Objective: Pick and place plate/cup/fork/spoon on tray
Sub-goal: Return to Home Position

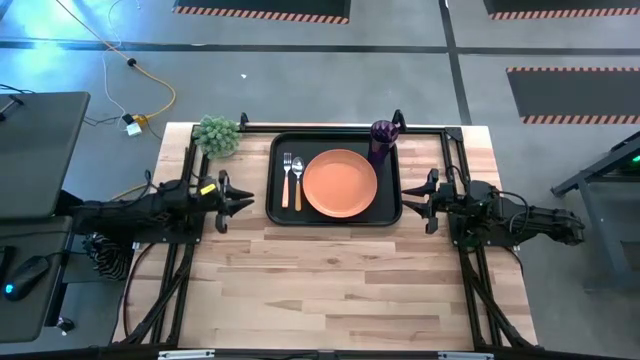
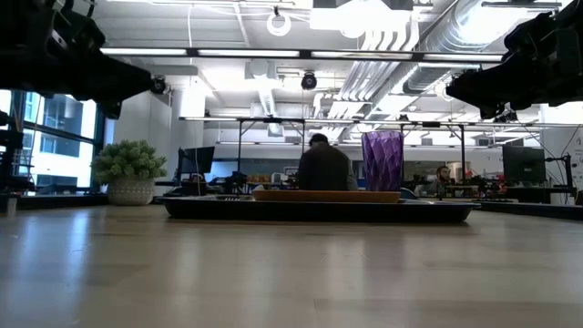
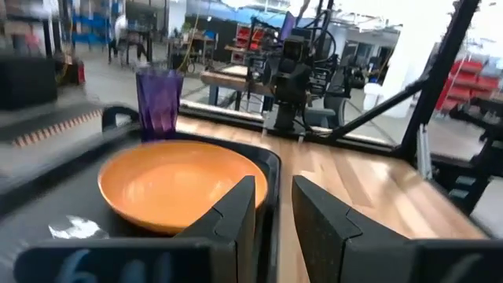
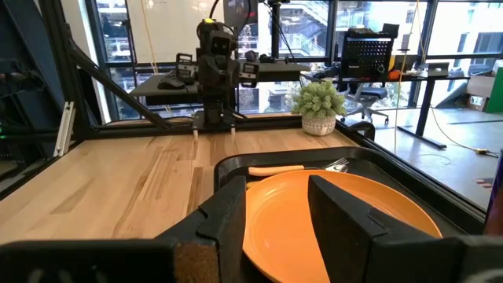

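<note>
A: Tableware positions?

B: Tray sits centred at the far edge of the desk. Plate mid-tray. Fork and spoon lie side by side along the tray's left edge, fork outermost. Cup upright in the far right corner.

A: Grippers?

B: Left gripper is raised just off the tray's left edge, fingers slightly apart, empty. Right gripper is off the right edge, fingers parted, empty.
</note>
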